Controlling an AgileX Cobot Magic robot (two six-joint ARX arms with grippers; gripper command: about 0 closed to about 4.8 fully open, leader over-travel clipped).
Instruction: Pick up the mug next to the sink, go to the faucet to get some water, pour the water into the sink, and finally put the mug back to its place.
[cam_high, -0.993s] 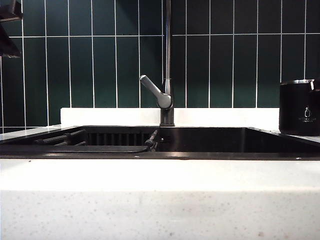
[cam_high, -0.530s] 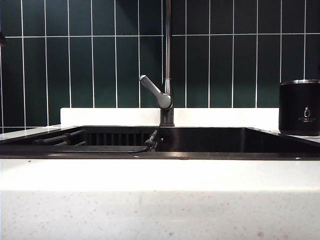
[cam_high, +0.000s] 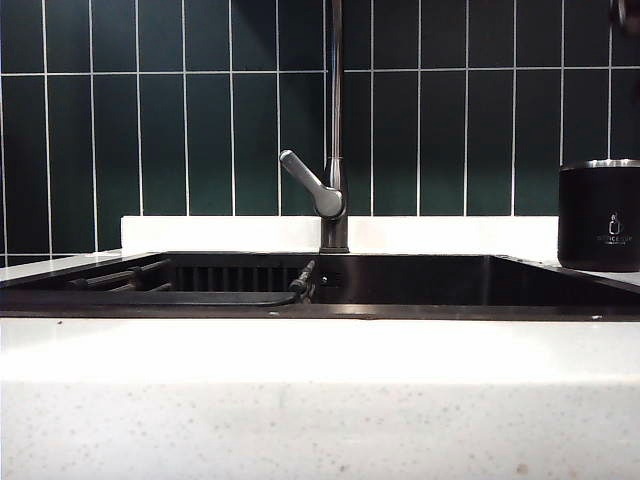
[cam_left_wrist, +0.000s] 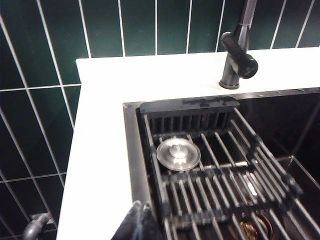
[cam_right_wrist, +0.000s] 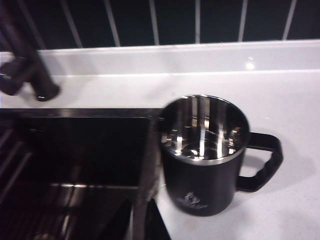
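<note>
mug (cam_right_wrist: 205, 155) stands upright on the white speckled counter (cam_right_wrist: 280, 100) just beside the sink's right edge, its handle turned away from the basin and its steel inside showing no water that can be made out; in the exterior view it sits at the far right (cam_high: 598, 215), apart from either arm. judging by this, the task looks to be at its very end or its very start: the mug is in its place by the sink (cam_high: 400, 280), nothing is held, and nothing shows water running from the faucet (cam_high: 336, 150), whose grey lever points out to the left. the right gripper (cam_right_wrist: 140, 220) hovers above and short of the mug, its dark fingertips close together but not clearly touching, so whether it is fully closed cannot be told; it grips nothing. the left gripper (cam_left_wrist: 139, 222) hangs over the counter at the sink's left rim with its tips pressed together, empty. inside the basin lies a dark slatted rack (cam_left_wrist: 220, 185) with a round steel drain cover (cam_left_wrist: 178, 153) on top of it. behind runs a low white ledge, then a wall of dark green tiles (cam_high: 200, 120) with pale grout; the lighting is dim.
</note>
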